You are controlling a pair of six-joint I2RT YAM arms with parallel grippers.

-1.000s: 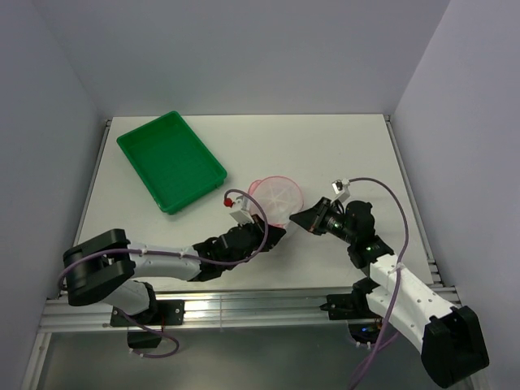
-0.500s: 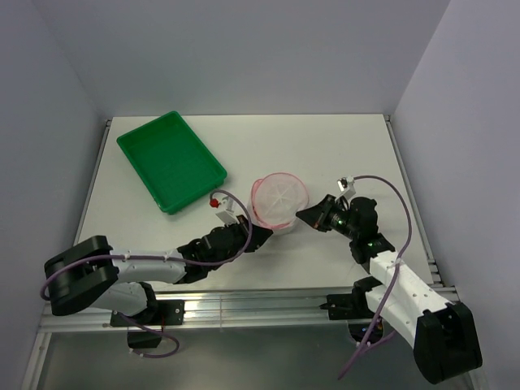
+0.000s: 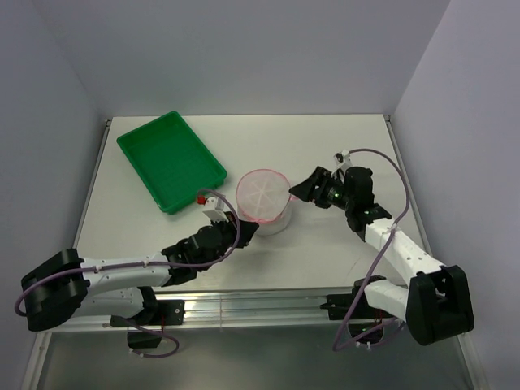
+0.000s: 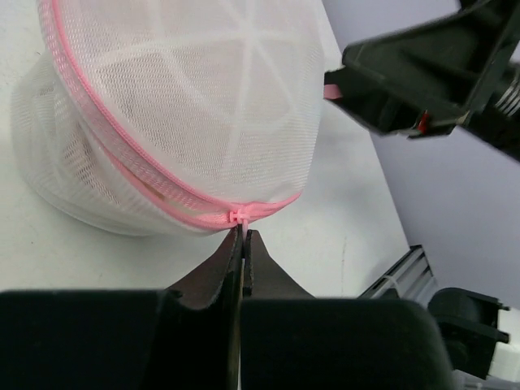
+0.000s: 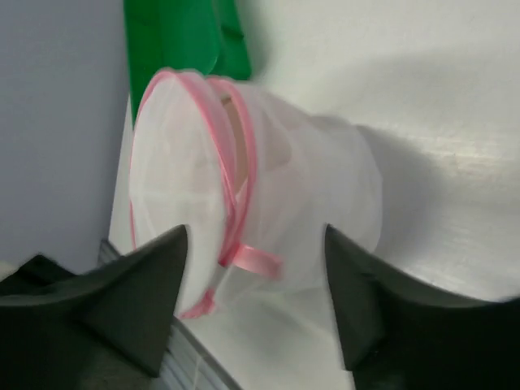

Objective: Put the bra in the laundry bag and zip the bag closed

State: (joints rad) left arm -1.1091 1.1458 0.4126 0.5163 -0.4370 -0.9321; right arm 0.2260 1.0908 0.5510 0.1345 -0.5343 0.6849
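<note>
Laundry bag (image 3: pixel 264 199) centre frame: white mesh drum, pink zip, peach bra (image 4: pixel 81 158) dim inside. L gripper (image 4: pixel 244 244) pinches zip pull (image 4: pixel 237 216); R gripper (image 5: pixel 252 244) spread open beside. Green tray (image 3: pixel 171 161) upper left.

Round white mesh pouch with pink zip (image 3: pixel 264 197), upright mid-surface, is the chief obstacle. My left jaws, pinched on its pink zip pull (image 4: pixel 238 216), occupy its near side, and my left wrist fills the gap towards the green rectangular plastic tray (image 3: pixel 171 160) at far left. My right jaws, parted, stand just beside the pouch's right. The white surface (image 3: pixel 325 138) behind the pouch lies open up to the pale enclosure walls (image 3: pixel 244 57).
</note>
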